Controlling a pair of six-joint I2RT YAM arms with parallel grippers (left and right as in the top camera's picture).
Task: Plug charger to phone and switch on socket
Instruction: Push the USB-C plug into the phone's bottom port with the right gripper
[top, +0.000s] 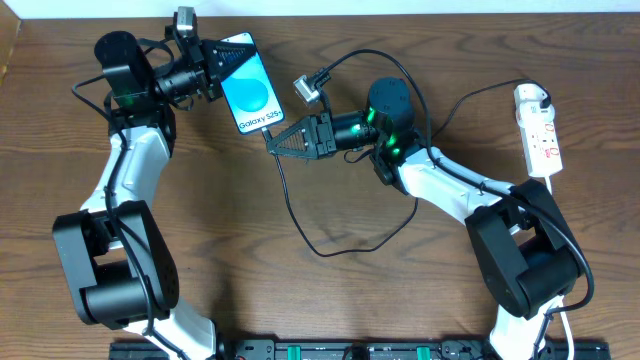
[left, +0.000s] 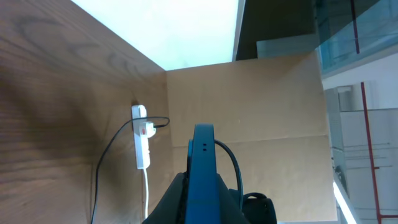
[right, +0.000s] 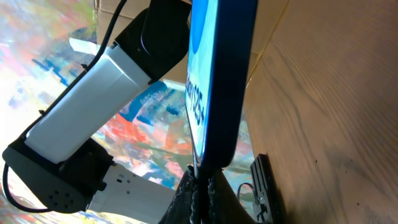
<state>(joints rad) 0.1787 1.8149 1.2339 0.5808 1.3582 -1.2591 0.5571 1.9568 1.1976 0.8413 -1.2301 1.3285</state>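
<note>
Right claw (top: 272, 138) clenched on the tip of the charger (top: 288, 200), fingers pinched together just under the lower end of the phone (top: 250, 85). Tip meets that end; seated or not, cannot tell.

Phone sits between the two claws, tilted. Screen lit blue, deeper blue disc in the middle, "Galaxy S25" text at the end by the right claw. Edge-on from the left wrist camera.

Left claw (top: 213, 72) grasping the phone by the opposite end, jaws closed on it.

Charger cable drops from the right claw, lies in a loose loop on the table (top: 400, 300), passes by the right arm, then runs on to the socket (top: 540, 130).

Socket lies lengthwise at the table's right side, well apart from the phone. Black cable reaches its far end. White cord leaves its near end. Red marks on top; switch position too small to tell.
</note>
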